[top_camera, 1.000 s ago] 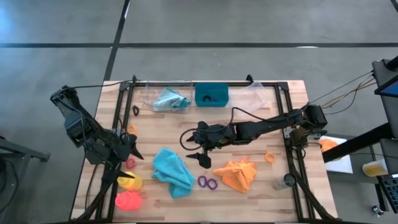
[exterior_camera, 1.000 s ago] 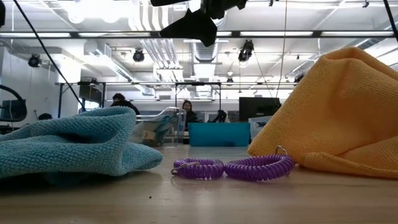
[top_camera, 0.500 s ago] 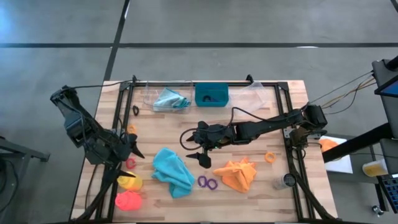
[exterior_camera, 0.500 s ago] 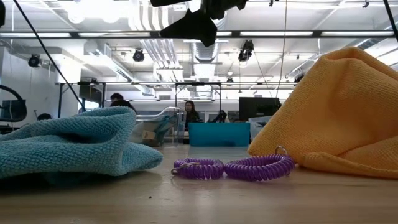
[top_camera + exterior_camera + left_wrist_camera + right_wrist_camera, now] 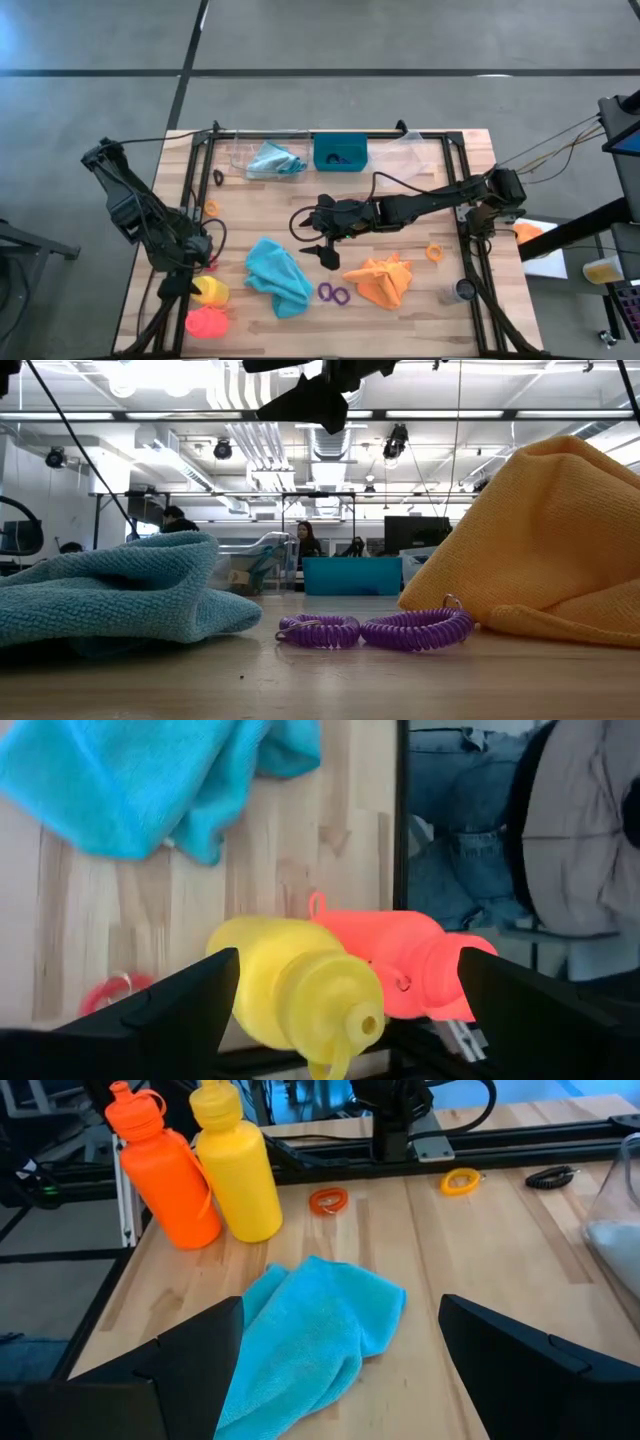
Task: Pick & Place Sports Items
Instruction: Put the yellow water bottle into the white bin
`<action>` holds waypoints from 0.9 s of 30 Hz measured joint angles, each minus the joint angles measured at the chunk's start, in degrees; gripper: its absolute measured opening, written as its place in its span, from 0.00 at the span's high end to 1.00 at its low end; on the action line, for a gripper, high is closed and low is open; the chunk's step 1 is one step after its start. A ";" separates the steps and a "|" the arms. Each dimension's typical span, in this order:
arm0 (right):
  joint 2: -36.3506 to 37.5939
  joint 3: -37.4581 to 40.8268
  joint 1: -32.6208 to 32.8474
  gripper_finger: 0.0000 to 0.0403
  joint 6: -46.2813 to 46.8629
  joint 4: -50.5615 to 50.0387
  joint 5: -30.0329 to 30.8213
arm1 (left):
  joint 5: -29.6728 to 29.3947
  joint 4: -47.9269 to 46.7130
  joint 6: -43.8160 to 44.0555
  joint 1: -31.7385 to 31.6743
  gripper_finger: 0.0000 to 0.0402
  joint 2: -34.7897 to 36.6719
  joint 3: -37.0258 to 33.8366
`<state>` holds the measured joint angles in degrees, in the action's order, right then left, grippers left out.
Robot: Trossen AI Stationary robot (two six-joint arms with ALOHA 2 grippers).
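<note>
Wooden table (image 5: pixel 270 215) w/ black frame rails. Biggest soft item: teal cloth (image 5: pixel 277 275), crumpled terry, lying front-centre, just beside the purple rings (image 5: pixel 333 293), a linked pair of coiled spiral loops flat on the wood; in the low view they sit between teal cloth and orange cloth (image 5: pixel 383 281). Orange cloth is bunched into a peak, right of the rings. Pale blue cloth (image 5: pixel 274 160) sits crumpled in a clear tray (image 5: pixel 240 158) at the far edge, next to the teal bin (image 5: pixel 340 152). Bottles stand at front-left corner, touching each other: yellow bottle (image 5: pixel 209 291) w/ spout cap, pink-red bottle (image 5: pixel 206 322) w/ loop on the cap, nearer the table edge. Left gripper (image 5: pixel 192 262) hovers right over the yellow bottle, fingers spread wide either side of it in the wrist view, not pinching it. Right gripper (image 5: pixel 322 253) is mid-table, above the gap behind teal cloth, fingers spread, holding nothing. Small stuff: red ring (image 5: pixel 112 993) near the yellow bottle, mostly hidden from above; orange ring (image 5: pixel 434 252) on the right side by the rail; another orange ring (image 5: pixel 211 208) on the left.
</note>
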<state>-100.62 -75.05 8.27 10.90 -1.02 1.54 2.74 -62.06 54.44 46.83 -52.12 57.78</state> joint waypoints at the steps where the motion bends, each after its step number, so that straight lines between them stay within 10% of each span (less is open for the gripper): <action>1: 0.00 0.00 -0.16 0.16 -0.34 0.00 0.00 | 0.09 -0.51 1.07 -0.02 0.06 0.02 0.02; 18: 0.00 0.00 -1.32 0.16 -2.67 -0.03 0.04 | 2.02 -3.65 9.53 -0.11 0.06 -0.79 1.34; 27: 0.00 0.00 -1.30 0.16 -2.67 -0.04 0.02 | 1.38 -13.62 1.27 0.24 0.06 -12.92 13.46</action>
<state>-100.62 -75.05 6.96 8.23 -1.06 1.56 4.12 -75.68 55.71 47.07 -65.04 71.25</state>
